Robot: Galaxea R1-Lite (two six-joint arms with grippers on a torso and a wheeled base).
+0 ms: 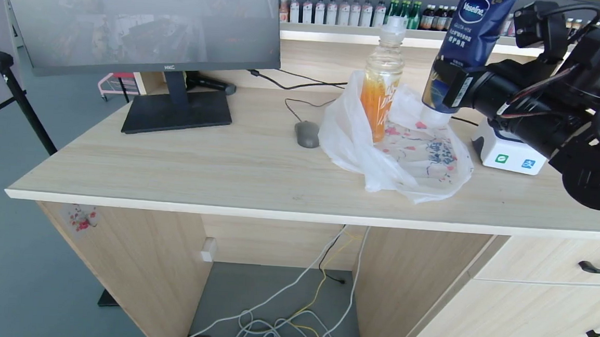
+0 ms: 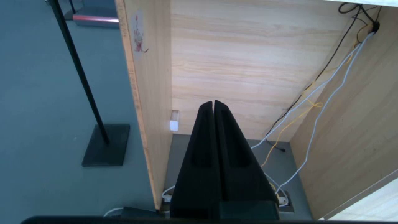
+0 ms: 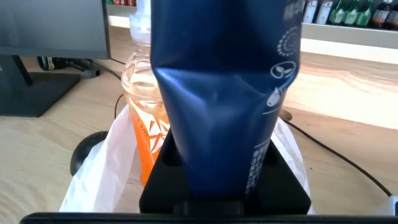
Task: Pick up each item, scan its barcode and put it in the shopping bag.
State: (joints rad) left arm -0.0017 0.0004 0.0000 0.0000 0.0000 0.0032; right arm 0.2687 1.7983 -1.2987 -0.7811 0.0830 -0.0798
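head view / lotion tube (image 1: 472, 33): blue, held upright in the air above the far side of the shopping bag (image 1: 415, 160), lower end just over the bag, near the orange drink bottle (image 1: 382, 85)
head view / right gripper (image 1: 448, 89): my fingers are clamped on the tube's lower part
head view / right arm pose: reaches in level over the counter (image 1: 216, 168), above the white scanner box (image 1: 509, 158), wrist turned so the tube points up
head view / bottle: stands inside the bag, cap on
left wrist view / left gripper (image 2: 214, 103): fingers pressed together, nothing between them
left wrist view / left arm pose: hangs low beside the counter's side panel (image 2: 146, 93), pointing nearly level into the space under the counter
right wrist view / tube (image 3: 224, 93): sits between my fingers, wall creased where I pinch it
right wrist view / bottle (image 3: 140, 87): just behind the tube, bag plastic (image 3: 93, 180) around its base
handling, my guess: tube is light, soft and slick, and it dents under pressure
grip spot, my guess: low near the stiffer cap end, moderate squeeze, so it neither slides nor oozes
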